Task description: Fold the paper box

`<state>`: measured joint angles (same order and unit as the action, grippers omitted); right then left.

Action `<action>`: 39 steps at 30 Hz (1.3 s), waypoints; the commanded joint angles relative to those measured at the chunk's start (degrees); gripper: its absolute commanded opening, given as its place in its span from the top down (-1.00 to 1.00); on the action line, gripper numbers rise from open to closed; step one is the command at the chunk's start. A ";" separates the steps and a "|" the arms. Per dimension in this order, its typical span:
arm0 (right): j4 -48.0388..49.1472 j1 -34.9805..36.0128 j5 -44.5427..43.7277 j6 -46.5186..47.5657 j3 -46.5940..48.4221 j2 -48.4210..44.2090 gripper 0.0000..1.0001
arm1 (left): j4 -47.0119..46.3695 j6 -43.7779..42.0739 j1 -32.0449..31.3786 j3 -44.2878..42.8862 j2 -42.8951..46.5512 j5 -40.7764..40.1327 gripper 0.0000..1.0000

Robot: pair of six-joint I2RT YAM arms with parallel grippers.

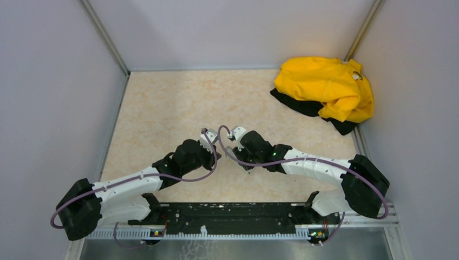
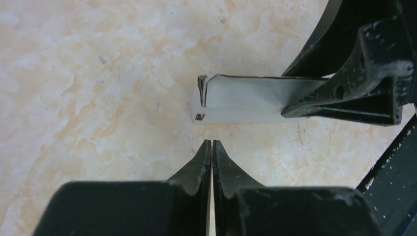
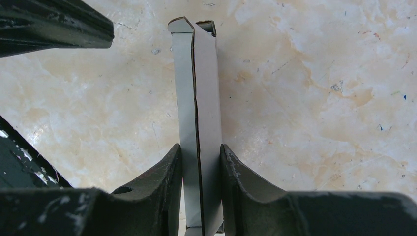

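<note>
One box [image 3: 206, 98]: partly folded
Right fingers [image 3: 164, 182]: pinching it
Left fingers [image 2: 196, 169]: pressed together, just beside box

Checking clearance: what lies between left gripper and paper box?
Only bare beige marbled tabletop separates the left gripper from the pale grey-white cardboard box, left wrist view.

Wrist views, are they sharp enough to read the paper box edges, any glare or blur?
Right wrist view: the paper box edges and seam are crisp, evenly lit, no glare; the right tool close to the lens looks slightly soft. Left wrist view: box sharp, faint shadow beneath it; left tool dark with little detail.
</note>
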<state>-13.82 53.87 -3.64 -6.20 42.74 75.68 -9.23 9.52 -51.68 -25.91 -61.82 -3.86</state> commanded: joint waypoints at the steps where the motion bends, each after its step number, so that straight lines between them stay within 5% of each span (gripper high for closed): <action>1: -1.71 -0.51 -1.43 -0.04 -1.87 0.26 0.95 | -5.05 3.80 -0.26 -2.48 0.05 -2.99 0.97; 18: -1.38 -0.51 0.10 -1.00 -1.52 0.17 0.96 | -29.41 4.45 -0.26 -1.18 -9.55 1.68 1.00; 39: -0.92 -0.50 0.23 -1.19 -1.72 0.76 0.97 | -23.09 4.74 -0.52 -6.61 -18.51 3.11 1.00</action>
<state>-13.41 53.82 -3.33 -6.66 42.63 75.68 -34.13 13.93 -51.70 -31.29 -79.85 -1.65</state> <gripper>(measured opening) 0.293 0.005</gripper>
